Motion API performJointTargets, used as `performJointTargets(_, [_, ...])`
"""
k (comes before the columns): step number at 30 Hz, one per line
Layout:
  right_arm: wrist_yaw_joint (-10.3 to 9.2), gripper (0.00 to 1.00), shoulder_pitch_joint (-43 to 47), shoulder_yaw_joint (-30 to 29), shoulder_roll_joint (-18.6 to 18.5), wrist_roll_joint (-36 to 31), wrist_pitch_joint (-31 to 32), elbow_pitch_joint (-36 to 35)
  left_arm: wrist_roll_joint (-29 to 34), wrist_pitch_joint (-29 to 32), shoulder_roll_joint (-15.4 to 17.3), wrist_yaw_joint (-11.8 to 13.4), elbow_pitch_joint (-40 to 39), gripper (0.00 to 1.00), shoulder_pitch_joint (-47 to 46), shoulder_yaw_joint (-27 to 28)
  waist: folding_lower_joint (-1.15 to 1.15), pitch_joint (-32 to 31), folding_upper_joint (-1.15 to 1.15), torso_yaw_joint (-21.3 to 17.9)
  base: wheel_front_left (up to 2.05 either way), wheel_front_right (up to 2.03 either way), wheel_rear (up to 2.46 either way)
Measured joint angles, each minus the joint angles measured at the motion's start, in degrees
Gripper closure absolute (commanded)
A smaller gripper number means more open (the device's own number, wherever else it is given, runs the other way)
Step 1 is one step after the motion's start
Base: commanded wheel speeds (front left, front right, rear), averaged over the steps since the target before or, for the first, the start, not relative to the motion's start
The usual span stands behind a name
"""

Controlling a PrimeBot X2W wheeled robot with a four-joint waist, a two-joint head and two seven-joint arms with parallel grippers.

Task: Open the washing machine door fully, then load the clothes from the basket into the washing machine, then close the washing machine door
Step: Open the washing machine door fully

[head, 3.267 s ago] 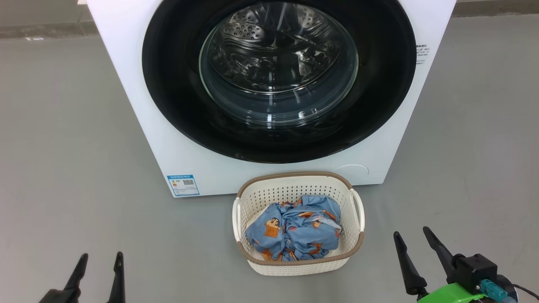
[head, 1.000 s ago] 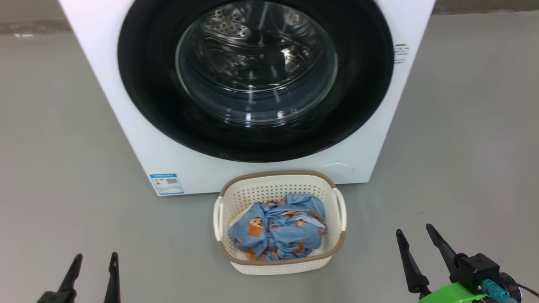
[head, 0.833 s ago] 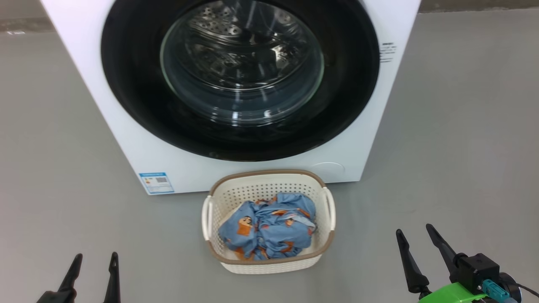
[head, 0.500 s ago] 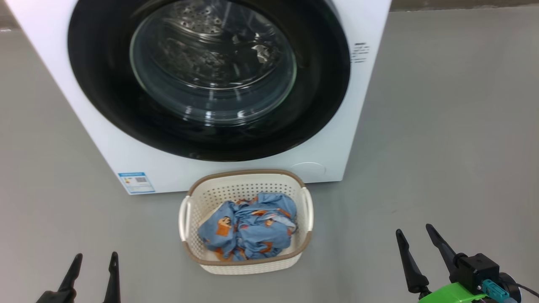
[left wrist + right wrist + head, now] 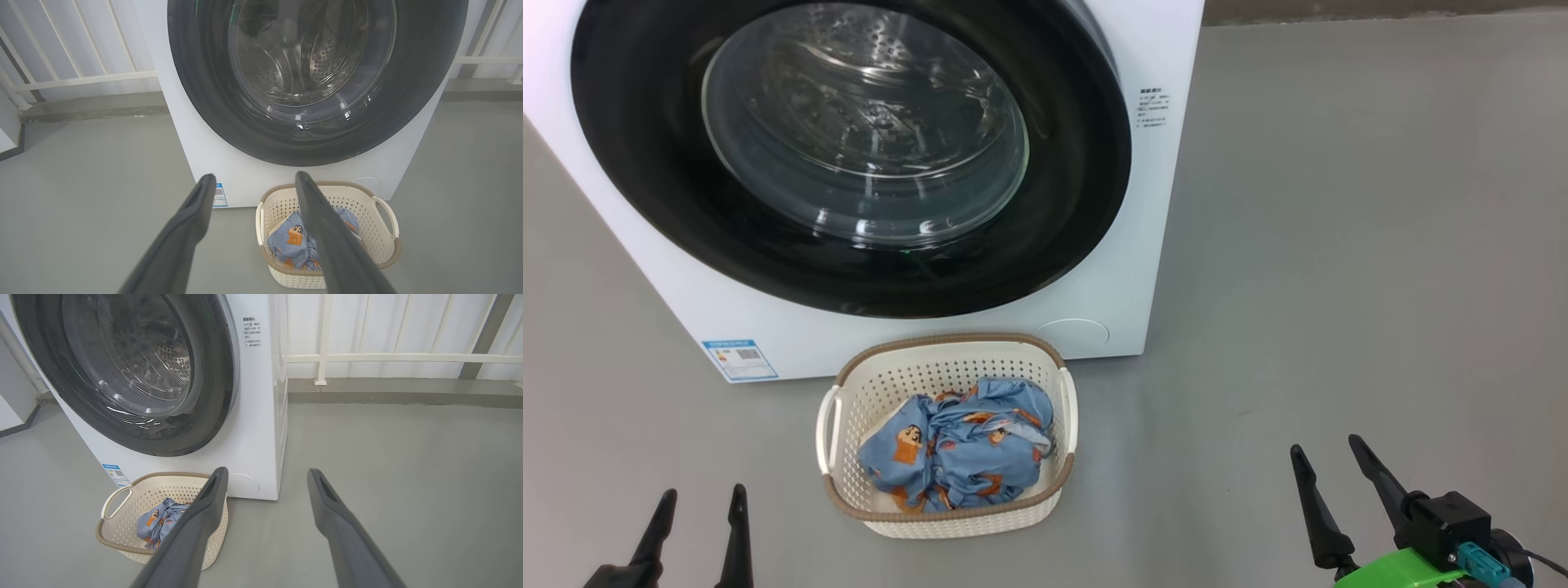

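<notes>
Door sits flush on the washer: glossy black ring, bulged clear centre, steel drum visible through it. Basket on the floor just in front, clothes bunched inside, blue with orange print. Your left gripper and right gripper are both spread, empty, apart from the basket. Washer top is cropped in your head view; label text unreadable.

Grey floor bears the washing machine; basket before it.
</notes>
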Motion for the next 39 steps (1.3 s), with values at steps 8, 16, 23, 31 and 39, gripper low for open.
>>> performJointTargets(8, [0.00, 0.00, -0.01, 0.14, 0.04, 0.00, 0.00, 0.00, 0.00, 0.00, -0.05, 0.00, 0.01, 0.00, 0.00, -0.05, 0.00, -0.51, 0.00, -0.02, 0.00, 0.00, 0.00])
performJointTargets(16, [0.00, 0.00, -0.01, 0.69, -0.05, 0.33, 0.00, -0.48, 0.00, 0.00, -0.07, 0.00, 0.05, 0.00, 0.01, -0.16, 0.00, -0.71, 0.00, 0.10, 0.00, 0.00, 0.00])
performJointTargets(23, [0.00, 0.00, 0.00, 0.92, -0.08, 0.59, 0.00, -0.83, -0.01, 0.00, -0.07, 0.00, 0.15, 0.00, 0.01, -0.16, 0.00, -0.85, 0.00, 0.19, 0.00, 0.00, 0.00])
performJointTargets(31, [0.01, 1.00, 0.01, 3.33, -0.82, 4.05, -0.01, -0.93, -0.01, 0.00, -0.14, 0.00, 0.21, 0.00, 0.01, -0.15, 0.00, -1.07, 0.00, 0.22, 0.00, 0.00, 0.00])
performJointTargets(39, [0.01, 1.00, 0.01, 3.48, -0.89, 4.05, -0.01, -1.00, -0.01, 0.00, -0.19, 0.00, 0.21, 0.00, 0.02, -0.15, 0.00, -0.89, 0.00, 0.16, 0.00, 0.00, 0.00])
